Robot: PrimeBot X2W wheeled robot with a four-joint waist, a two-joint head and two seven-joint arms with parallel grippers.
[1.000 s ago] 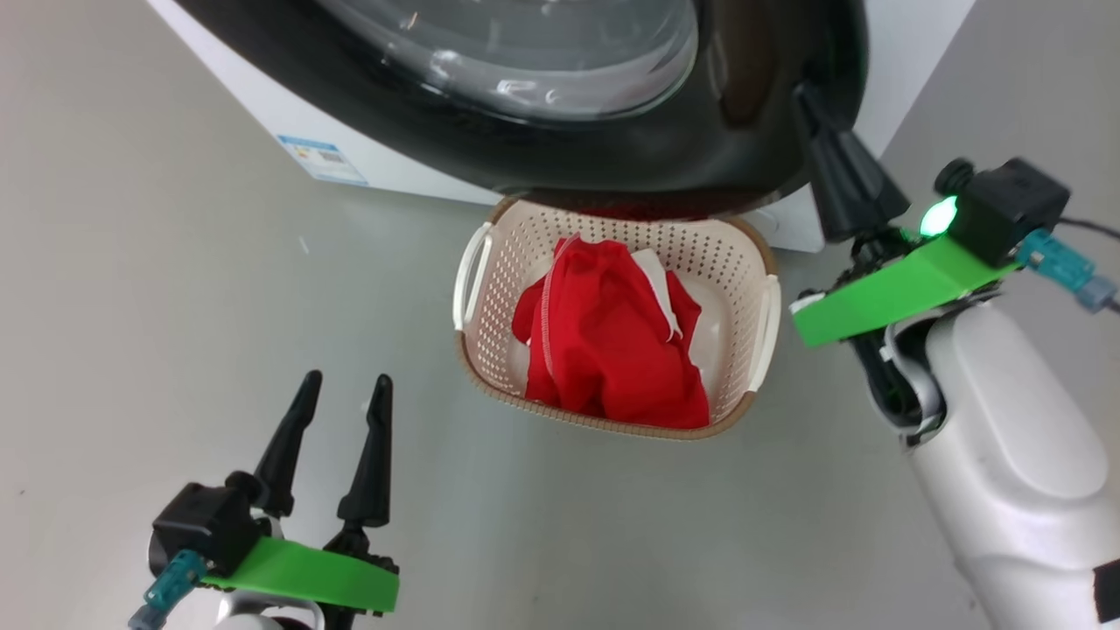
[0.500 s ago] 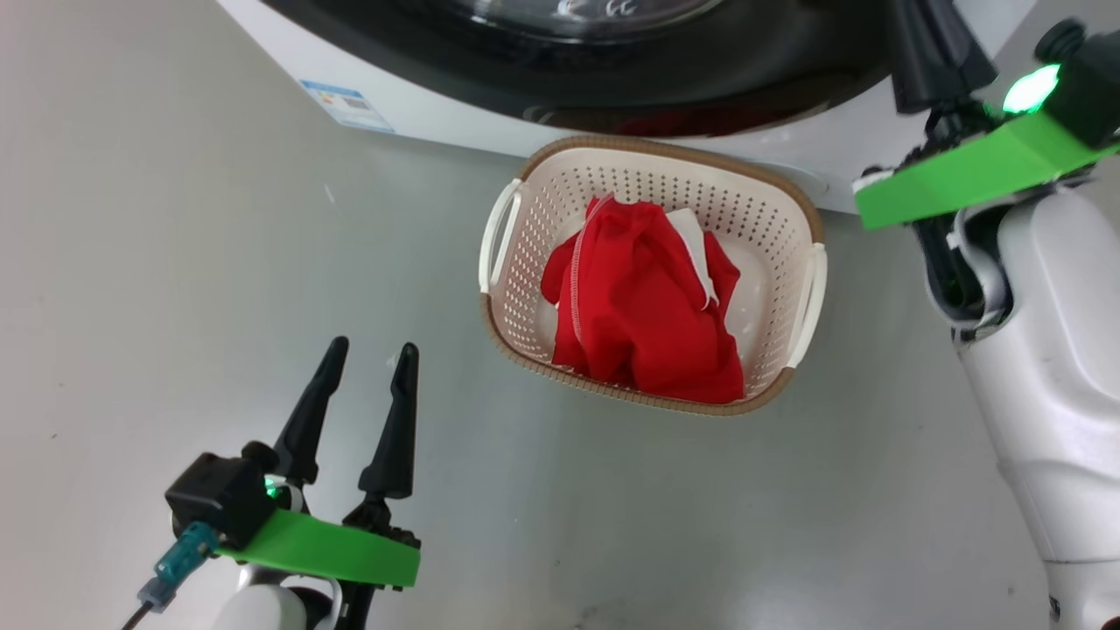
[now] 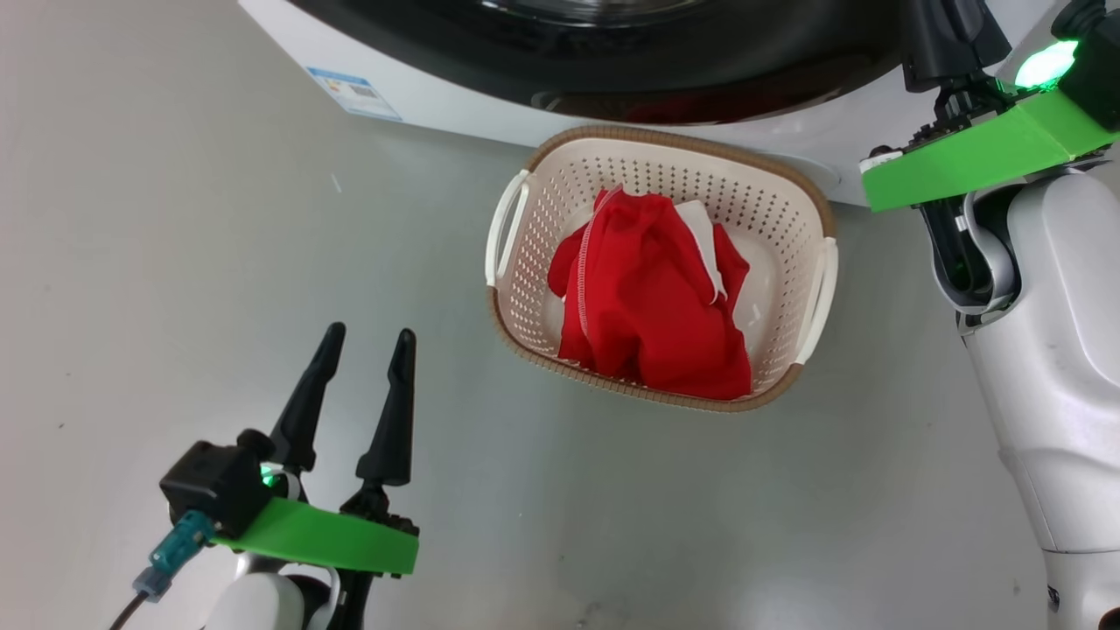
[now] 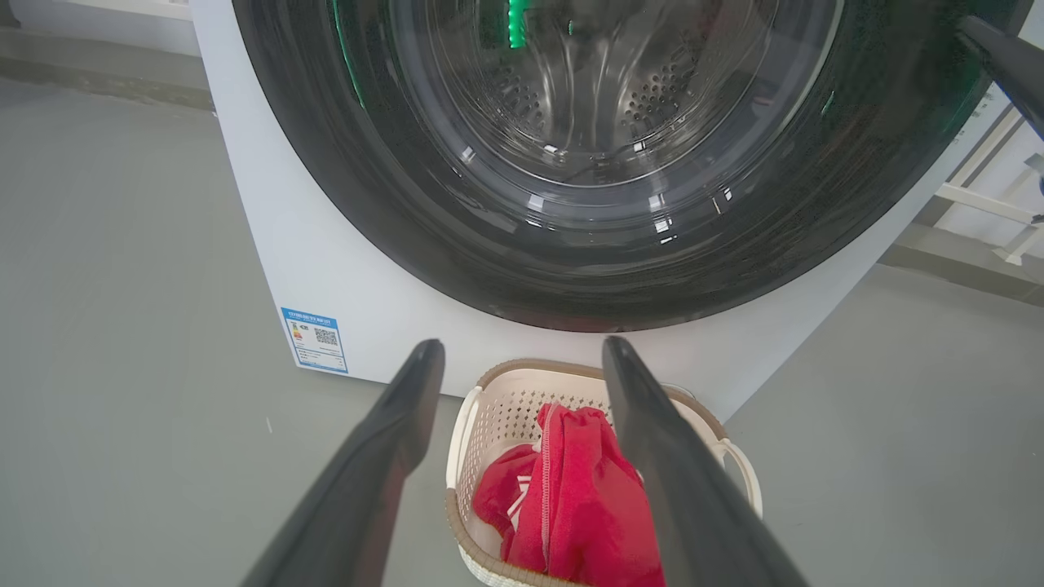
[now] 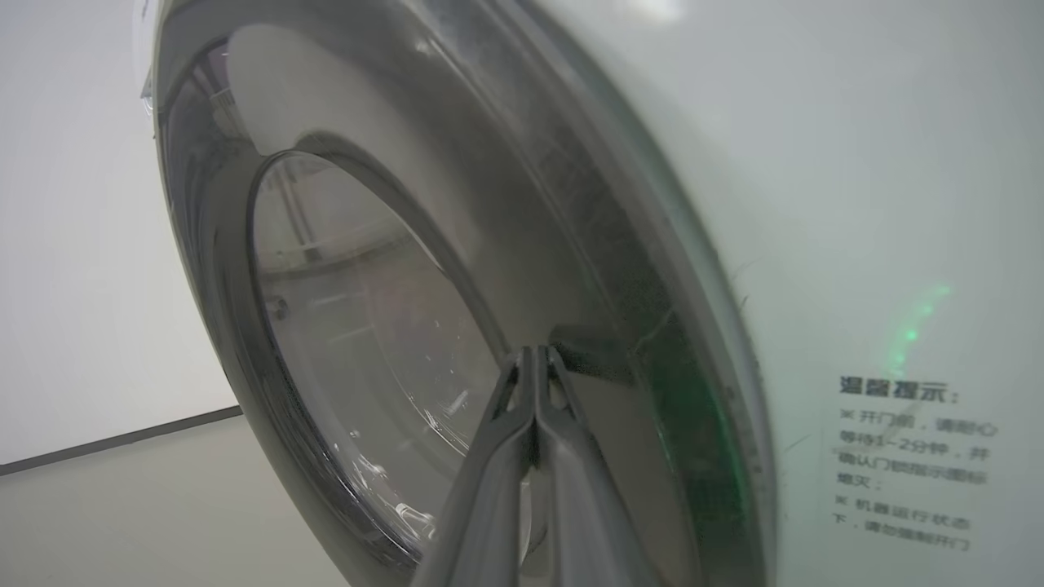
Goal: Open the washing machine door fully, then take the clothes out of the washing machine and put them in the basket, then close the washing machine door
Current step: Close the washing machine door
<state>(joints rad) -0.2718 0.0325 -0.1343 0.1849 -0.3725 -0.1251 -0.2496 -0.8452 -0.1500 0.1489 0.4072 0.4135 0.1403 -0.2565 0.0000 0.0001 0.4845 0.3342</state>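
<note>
Washing machine: white front-loader standing on a grey floor, with a small blue label at a lower front corner.

Washing machine door: in the left wrist view the glossy black ring lies against the machine's front. The perforated steel drum is visible through the glass. Whether the door is latched cannot be told.

Basket: cream perforated plastic with a brown rim and white side handles. It is upright on the floor directly below the door, its far rim close against the machine's base.

Clothes: red fabric with thin white trim, bunched inside the basket and filling most of it. A strip of bare basket bottom shows along one side.

Left gripper: at the lower left of the head view, above bare floor and well apart from the basket. Its fingers are spread wide with nothing between them, and they point toward the basket and the door.

Right gripper: raised at the door's outer edge. Its fingers are pressed together and hold nothing. The tips sit at the black ring beside a dark recess near the rim; contact with the door cannot be confirmed. A printed notice shows on the white panel beside the door.
</note>
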